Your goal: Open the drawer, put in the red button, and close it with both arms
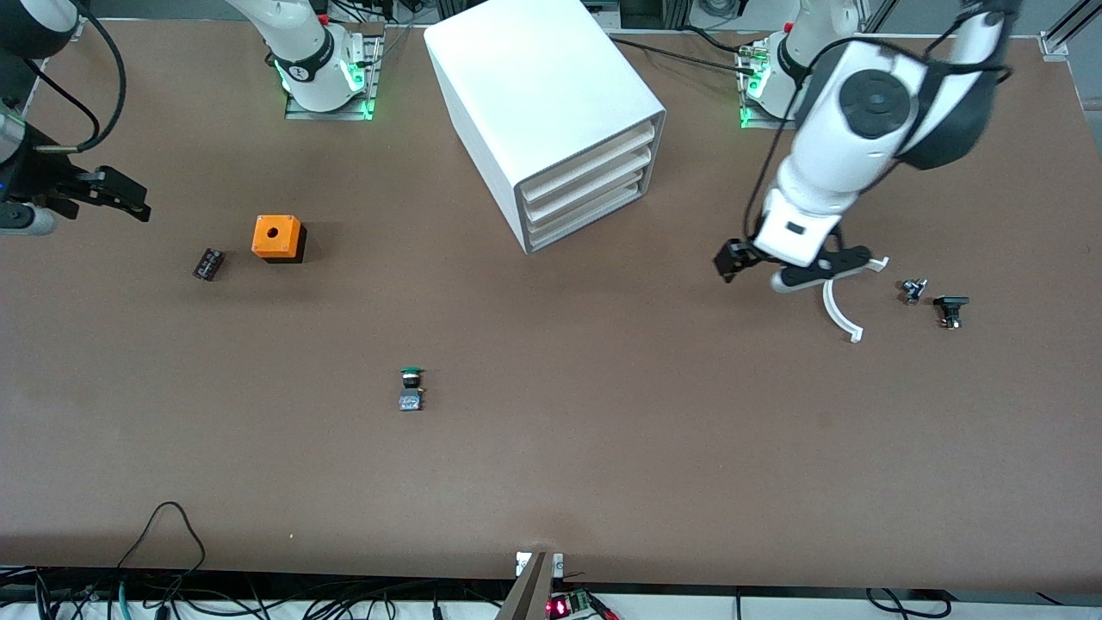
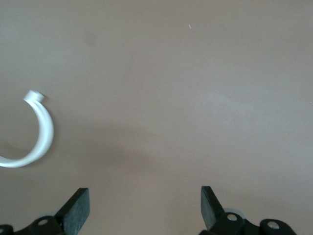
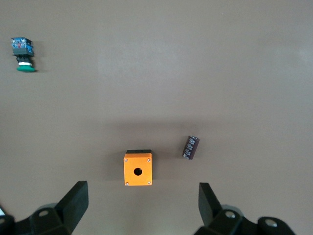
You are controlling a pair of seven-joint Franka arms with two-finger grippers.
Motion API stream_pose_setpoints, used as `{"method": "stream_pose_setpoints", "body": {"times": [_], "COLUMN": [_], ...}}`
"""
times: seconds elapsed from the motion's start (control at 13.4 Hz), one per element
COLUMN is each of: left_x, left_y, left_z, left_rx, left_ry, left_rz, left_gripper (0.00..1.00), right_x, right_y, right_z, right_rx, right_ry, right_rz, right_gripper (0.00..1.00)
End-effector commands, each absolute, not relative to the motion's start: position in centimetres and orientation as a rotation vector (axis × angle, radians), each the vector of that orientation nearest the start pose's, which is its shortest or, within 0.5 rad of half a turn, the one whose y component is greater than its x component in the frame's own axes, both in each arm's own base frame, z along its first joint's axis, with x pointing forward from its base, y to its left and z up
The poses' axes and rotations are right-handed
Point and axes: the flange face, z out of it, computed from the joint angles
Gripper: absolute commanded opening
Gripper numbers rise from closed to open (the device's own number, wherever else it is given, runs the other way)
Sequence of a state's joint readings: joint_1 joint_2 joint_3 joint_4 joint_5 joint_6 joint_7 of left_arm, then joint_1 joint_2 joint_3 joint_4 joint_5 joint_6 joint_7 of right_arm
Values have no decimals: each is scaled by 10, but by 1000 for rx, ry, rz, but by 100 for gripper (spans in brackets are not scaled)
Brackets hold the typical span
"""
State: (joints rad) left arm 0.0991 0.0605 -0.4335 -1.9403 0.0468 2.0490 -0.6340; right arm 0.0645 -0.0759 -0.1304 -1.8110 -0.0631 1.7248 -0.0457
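Note:
The white cabinet (image 1: 551, 103) stands at the middle of the table near the arms' bases. Its lowermost drawer (image 1: 590, 217) is shut, like the two above it. No red button shows in any view. A green-capped button (image 1: 411, 387) lies nearer the front camera and also shows in the right wrist view (image 3: 22, 54). My left gripper (image 1: 788, 274) (image 2: 145, 198) is open and empty, high over bare table toward the left arm's end. My right gripper (image 1: 120, 196) (image 3: 142, 193) is open and empty, over the table at the right arm's end.
An orange box with a hole (image 1: 277, 238) (image 3: 137, 169) and a small black cylinder (image 1: 208, 263) (image 3: 191, 147) lie toward the right arm's end. A white curved ring piece (image 1: 839, 310) (image 2: 41, 139) lies by my left gripper. Two small dark parts (image 1: 913, 290) (image 1: 950, 310) lie beside it.

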Motion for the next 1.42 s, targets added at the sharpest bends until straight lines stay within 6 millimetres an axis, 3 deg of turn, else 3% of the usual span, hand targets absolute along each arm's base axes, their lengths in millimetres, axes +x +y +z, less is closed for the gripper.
{"method": "stream_pose_setpoints", "body": {"times": [0.0,0.22,0.37,0.52,0.75,1.05,1.2,1.34], "left_x": [564,570,568,562,548,539,531,524], "left_y": [-131,-51,3,39,42,44,29,30], "left_z": [515,551,559,567,593,618,633,649], "left_rx": [-3123,-3171,-3228,-3265,-3246,-3206,-3173,-3188], "left_ry": [-268,-157,-134,-109,-92,-79,-32,-28], "left_rz": [-46,21,24,9,-27,-42,-22,5], "left_gripper": [100,100,100,100,100,100,100,100], "right_x": [535,536,535,530,529,531,531,531], "right_y": [-43,-43,-44,-44,-44,-44,-44,-43], "right_z": [575,575,573,572,574,574,574,574], "right_rx": [-3175,-3174,-3166,-3167,-3169,-3165,-3166,-3168], "right_ry": [12,22,131,126,-3,14,14,8], "right_rz": [16,16,24,89,82,69,60,50], "right_gripper": [100,100,100,100,100,100,100,100]}}
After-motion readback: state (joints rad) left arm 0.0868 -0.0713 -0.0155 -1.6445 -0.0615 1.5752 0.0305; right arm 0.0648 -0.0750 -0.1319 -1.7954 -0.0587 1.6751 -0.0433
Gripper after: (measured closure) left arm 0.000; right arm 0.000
